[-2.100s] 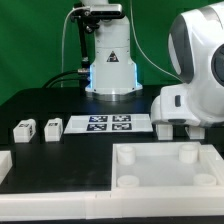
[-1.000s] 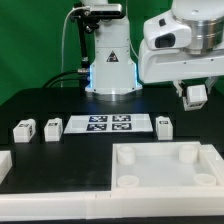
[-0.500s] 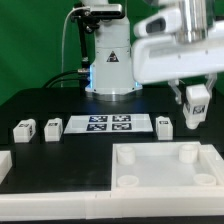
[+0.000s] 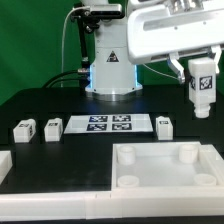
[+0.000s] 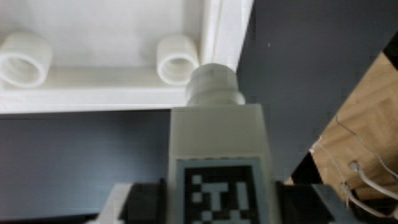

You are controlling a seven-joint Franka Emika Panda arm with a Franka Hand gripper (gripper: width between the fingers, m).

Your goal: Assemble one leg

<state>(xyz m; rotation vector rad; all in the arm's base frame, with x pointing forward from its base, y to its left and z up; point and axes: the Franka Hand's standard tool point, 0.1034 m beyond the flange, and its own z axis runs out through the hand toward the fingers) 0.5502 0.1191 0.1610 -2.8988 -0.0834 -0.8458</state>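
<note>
My gripper is shut on one leg, a small white block with a black-and-white tag, and holds it high above the table at the exterior view's right. In the wrist view the held leg sticks out from between the jaws, tag facing the camera, its tip over the rim of the white tray-like piece. Three more legs stand on the black table: two at the left and one right of the marker board.
The marker board lies mid-table. The large white tray-like piece with round corner sockets fills the front right. A white part sits at the front left edge. The robot base stands behind.
The arm has risen from the table at the right, carrying the leg upward. The other legs, the board and the tray have not moved.
</note>
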